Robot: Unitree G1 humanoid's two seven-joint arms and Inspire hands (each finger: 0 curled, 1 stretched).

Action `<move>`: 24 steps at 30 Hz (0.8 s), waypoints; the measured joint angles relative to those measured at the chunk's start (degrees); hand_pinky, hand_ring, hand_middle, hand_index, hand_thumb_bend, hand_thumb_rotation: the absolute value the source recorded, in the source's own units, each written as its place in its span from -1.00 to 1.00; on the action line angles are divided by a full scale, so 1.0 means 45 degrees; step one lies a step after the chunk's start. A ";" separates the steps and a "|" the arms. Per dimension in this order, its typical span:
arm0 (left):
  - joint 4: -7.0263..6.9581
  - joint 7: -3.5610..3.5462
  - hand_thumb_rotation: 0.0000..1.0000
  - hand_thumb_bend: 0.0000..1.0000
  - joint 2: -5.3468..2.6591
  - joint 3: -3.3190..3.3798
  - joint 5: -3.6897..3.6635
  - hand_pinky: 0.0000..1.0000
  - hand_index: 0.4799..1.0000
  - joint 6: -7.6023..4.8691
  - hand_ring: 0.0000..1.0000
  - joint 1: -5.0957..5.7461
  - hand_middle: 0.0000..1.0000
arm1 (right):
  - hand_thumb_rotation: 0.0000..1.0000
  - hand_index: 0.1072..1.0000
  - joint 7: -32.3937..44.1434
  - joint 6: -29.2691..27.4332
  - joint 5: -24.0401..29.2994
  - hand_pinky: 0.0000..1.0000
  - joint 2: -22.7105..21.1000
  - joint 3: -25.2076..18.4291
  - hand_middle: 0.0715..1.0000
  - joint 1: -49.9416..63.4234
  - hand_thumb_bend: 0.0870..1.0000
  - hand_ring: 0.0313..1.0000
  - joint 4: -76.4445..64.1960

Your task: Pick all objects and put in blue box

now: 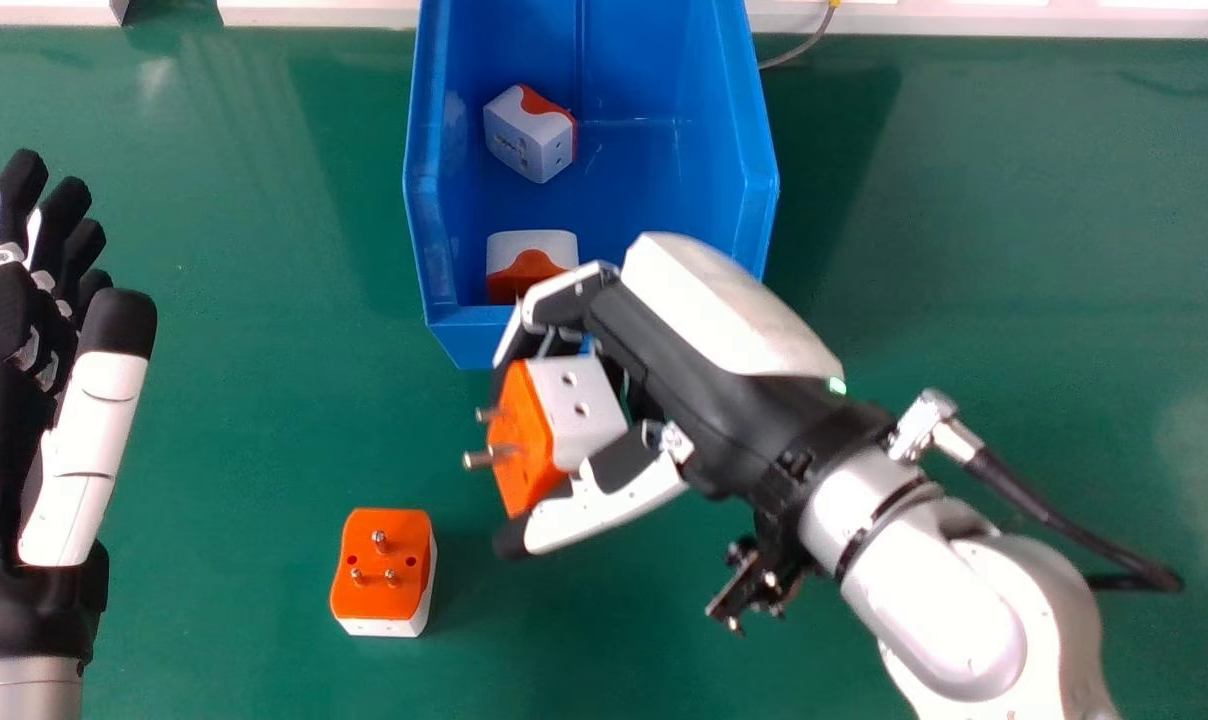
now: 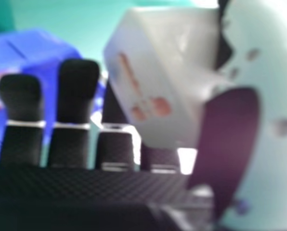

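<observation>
Just short of box (image 1: 464, 345), plug (image 1: 584, 415) grasped in right hand (image 1: 684, 370), pins (image 1: 479, 459) pointing left, long axis roughly fore-aft; left hand (image 1: 94, 430) released, at view's left

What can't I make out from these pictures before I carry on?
- Blue box, far end: cut off by the head view's top edge.
- Box's near right corner: hidden in the head view by the right hand.
- Nearer adapter in the box, lower part: hidden behind the near rim, head view.
- Table adapter, underside: faces the table, head view.
- Left hand, outer side: cut off by the head view's left edge.
</observation>
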 measured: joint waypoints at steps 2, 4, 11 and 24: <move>0.0007 0.0001 0.58 0.56 -0.0001 -0.0001 -0.0001 0.91 0.90 -0.0002 0.91 0.0003 0.93 | -0.75 -0.17 -0.0014 0.0026 -0.0002 -0.65 0.0145 -0.0134 -0.52 -0.0338 -0.14 -0.59 0.0054; 0.0066 -0.0015 0.58 0.55 0.0001 0.0003 -0.0005 0.90 0.90 -0.0056 0.91 -0.0008 0.93 | -0.75 -0.18 -0.0154 -0.0004 0.0043 -0.65 0.0225 -0.0249 -0.53 -0.0633 -0.14 -0.59 0.0196; 0.0430 -0.0032 0.58 0.53 0.0020 0.0019 -0.0009 0.90 0.87 -0.0398 0.91 -0.0043 0.92 | -0.75 -0.18 -0.0747 -0.0267 0.0232 -0.68 0.0242 -0.0630 -0.57 -0.1586 -0.14 -0.63 0.1168; 0.0424 0.0018 0.58 0.55 0.0015 0.0010 0.0202 0.88 0.87 -0.0527 0.91 -0.0002 0.92 | -0.75 -0.18 -0.1300 -0.0336 0.0226 -0.74 0.0143 -0.1278 -0.64 -0.3894 -0.14 -0.70 0.3196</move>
